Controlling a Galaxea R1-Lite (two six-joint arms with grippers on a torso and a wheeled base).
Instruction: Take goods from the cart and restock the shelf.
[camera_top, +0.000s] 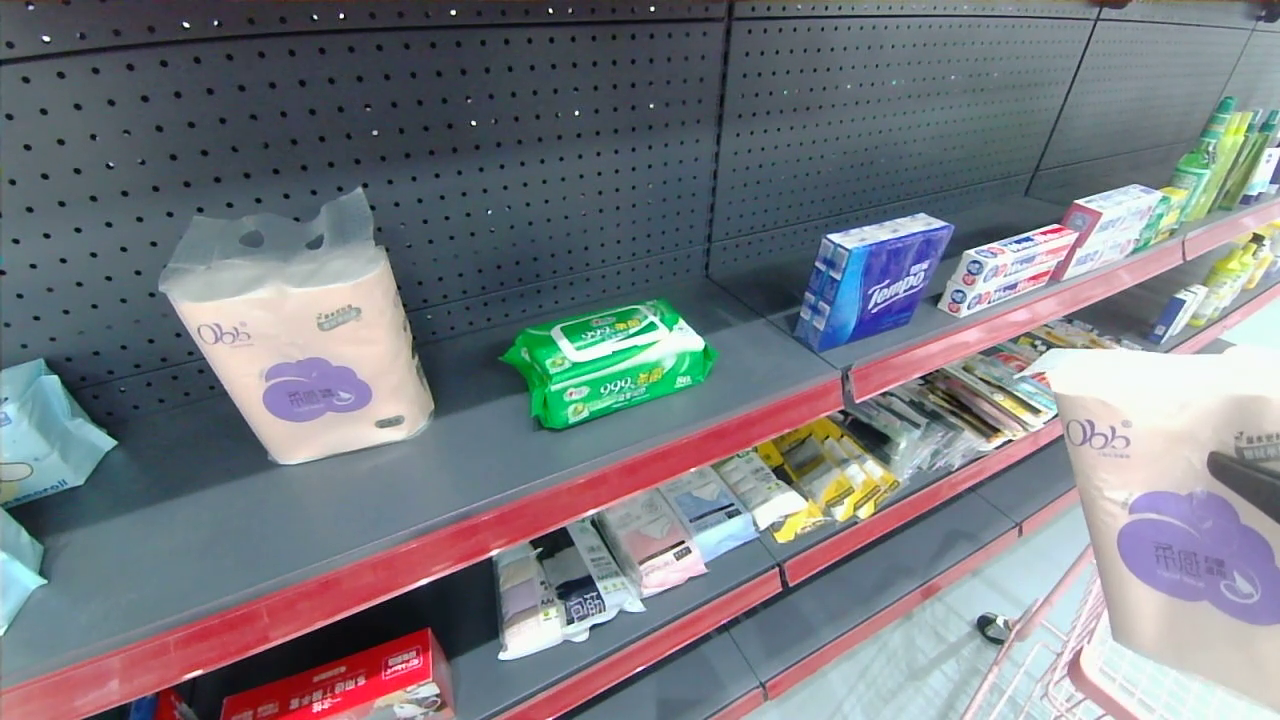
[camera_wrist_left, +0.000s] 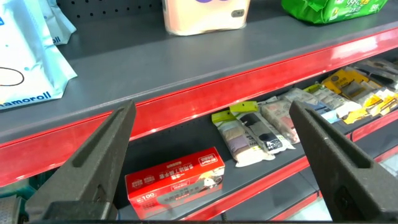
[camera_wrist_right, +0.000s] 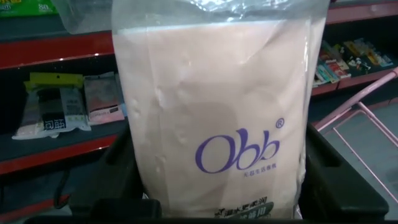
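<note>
The peach roll pack (camera_top: 1170, 520) is hanging at 4 o'clock in the head view, over the pink wire cart (camera_top: 1040, 650) and well apart from the shelf. Your right claw (camera_wrist_right: 224, 193) is pinching it across its flat faces, 1 dark finger on each side, with the loose plastic handle pointing up. I judge that grip is serving to carry it upright, so it can be stood down the way its twin is standing. The twin pack (camera_top: 300, 340) is sitting upright at 10 o'clock on the top shelf board (camera_top: 200, 540), close to the pegboard back. Your left claw (camera_wrist_left: 212, 124) is hanging spread and holding nothing, facing the red front lip (camera_wrist_left: 186, 93) of that board.

For room, you are looking at a bare grey strip between the twin and the green wipes pack (camera_top: 608, 362) at its 3 o'clock, with more bare board in front of both. The red lip is the edge you are needing to mind: the pack appears to be riding low beside it, so it is probably needing lift before heading toward 10 o'clock.
</note>
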